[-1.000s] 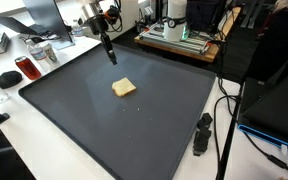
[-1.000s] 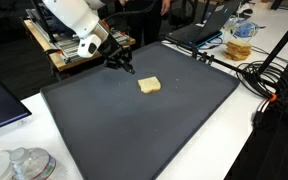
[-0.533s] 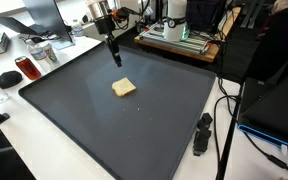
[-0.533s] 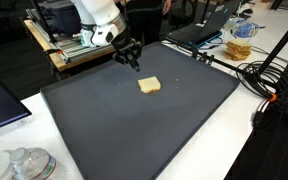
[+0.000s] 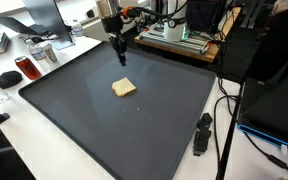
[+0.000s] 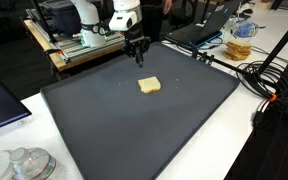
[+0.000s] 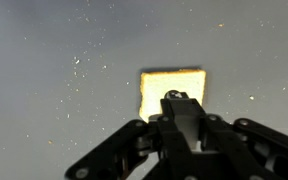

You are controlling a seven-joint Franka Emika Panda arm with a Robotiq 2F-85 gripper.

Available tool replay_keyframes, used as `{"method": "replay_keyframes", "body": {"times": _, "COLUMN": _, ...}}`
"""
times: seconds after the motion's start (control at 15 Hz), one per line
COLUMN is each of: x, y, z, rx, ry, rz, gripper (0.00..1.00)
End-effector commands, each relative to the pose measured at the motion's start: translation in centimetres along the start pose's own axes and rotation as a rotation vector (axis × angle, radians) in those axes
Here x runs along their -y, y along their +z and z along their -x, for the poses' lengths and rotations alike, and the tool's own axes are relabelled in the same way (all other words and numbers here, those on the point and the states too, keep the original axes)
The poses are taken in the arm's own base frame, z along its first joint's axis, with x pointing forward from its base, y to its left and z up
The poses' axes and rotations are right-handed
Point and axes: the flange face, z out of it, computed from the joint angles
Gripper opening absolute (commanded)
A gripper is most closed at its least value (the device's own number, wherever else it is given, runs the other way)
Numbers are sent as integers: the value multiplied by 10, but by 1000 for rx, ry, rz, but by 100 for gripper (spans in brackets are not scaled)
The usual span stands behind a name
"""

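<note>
A small pale yellow square piece (image 5: 124,88) (image 6: 149,85) lies flat near the middle of a big dark mat (image 5: 104,135) (image 6: 134,135). My gripper (image 5: 120,58) (image 6: 139,60) hangs pointing down over the mat's back part, just behind the piece and a little above the surface. It touches neither. In the wrist view the yellow piece (image 7: 172,82) sits right beyond my gripper (image 7: 174,98), partly covered by it. The jaws are nearly closed, but still a little apart. I see a dark, narrow object held between them.
A black elongated object (image 5: 201,133) lies on the white table beside the mat. A red can (image 5: 26,68) and a dark mouse (image 5: 8,77) stand off one corner. Cables (image 6: 269,85), a plastic tub (image 6: 242,40) and a laptop (image 6: 4,100) surround the mat.
The arm has swung sideways along the mat's back edge, bringing the nearly closed gripper closer to the yellow piece. The piece has not moved.
</note>
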Motion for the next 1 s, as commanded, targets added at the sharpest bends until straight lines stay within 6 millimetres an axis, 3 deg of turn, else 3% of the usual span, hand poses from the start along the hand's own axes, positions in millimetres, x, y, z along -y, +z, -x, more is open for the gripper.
{"method": "replay_keyframes", "body": {"times": 0.0, "x": 29, "y": -9, "z": 15, "rx": -4, "ry": -81, "rz": 59, "gripper": 5}}
{"method": "replay_keyframes", "body": {"times": 0.07, "x": 17, "y": -2, "z": 4, "rx": -2, "ry": -47, "rz": 32, "gripper": 22}}
{"method": "replay_keyframes", "body": {"times": 0.2, "x": 30, "y": -2, "z": 8, "rx": -4, "ry": -75, "rz": 42, "gripper": 22}}
{"method": "replay_keyframes", "body": {"times": 0.4, "x": 31, "y": -3, "z": 8, "rx": -5, "ry": -80, "rz": 43, "gripper": 22}}
{"method": "replay_keyframes", "body": {"times": 0.47, "x": 31, "y": -3, "z": 8, "rx": -5, "ry": -80, "rz": 44, "gripper": 5}}
{"method": "replay_keyframes", "body": {"times": 0.93, "x": 77, "y": 15, "z": 10, "rx": -41, "ry": -139, "rz": 75, "gripper": 5}}
